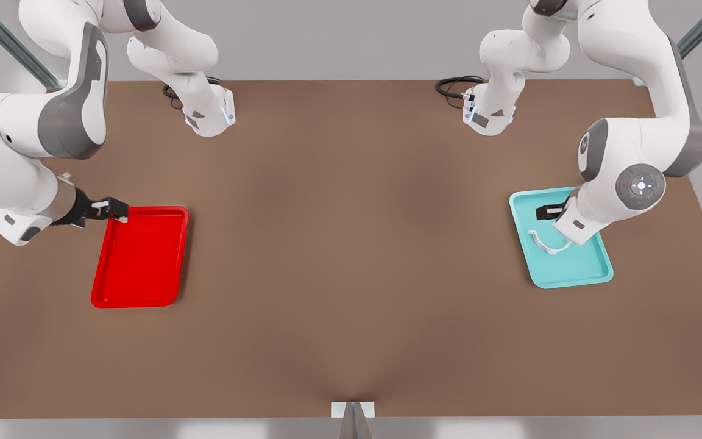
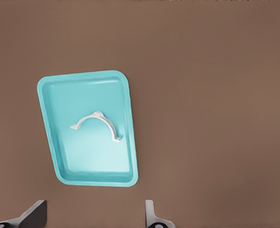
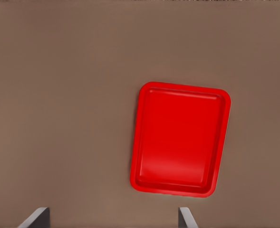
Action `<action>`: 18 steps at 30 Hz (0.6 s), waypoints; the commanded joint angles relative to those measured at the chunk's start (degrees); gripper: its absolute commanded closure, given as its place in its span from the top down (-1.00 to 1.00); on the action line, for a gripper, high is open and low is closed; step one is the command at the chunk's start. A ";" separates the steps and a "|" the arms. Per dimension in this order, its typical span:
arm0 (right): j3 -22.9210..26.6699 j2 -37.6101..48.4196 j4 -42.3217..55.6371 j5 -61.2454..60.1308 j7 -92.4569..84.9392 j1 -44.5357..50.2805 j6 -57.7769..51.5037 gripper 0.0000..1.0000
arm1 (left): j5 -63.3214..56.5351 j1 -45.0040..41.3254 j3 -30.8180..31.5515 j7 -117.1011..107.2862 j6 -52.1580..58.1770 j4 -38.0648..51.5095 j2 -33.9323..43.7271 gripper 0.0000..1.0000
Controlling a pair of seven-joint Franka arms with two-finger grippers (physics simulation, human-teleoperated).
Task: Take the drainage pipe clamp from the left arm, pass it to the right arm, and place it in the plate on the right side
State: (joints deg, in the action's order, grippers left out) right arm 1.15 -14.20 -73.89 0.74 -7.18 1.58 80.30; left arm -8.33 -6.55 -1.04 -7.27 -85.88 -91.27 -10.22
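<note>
The drainage pipe clamp (image 1: 547,242) lies loose in the teal tray (image 1: 595,271) at the right of the front view, and the left end effector (image 1: 550,211) hangs just above it with fingers apart, presumably lined up to pick it. At that view's left, the right end effector (image 1: 114,209) waits over the upper left corner of the empty red plate (image 1: 141,259), fingers spread, likely staged for the handover above the brown surface (image 1: 351,256).

White clamp (image 2: 96,124) lying in teal tray (image 2: 52,142); red plate (image 3: 178,137) bare.
</note>
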 commanded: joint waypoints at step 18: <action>-0.01 0.05 -0.11 0.14 -3.72 0.00 0.74 1.00 | 7.28 19.73 -4.76 104.65 -53.51 -20.97 -19.05 1.00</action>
State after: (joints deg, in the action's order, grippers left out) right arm 1.14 -14.22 -74.02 0.86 -9.33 1.58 81.06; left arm -1.05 13.12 -5.74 38.05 -128.99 -112.28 -28.99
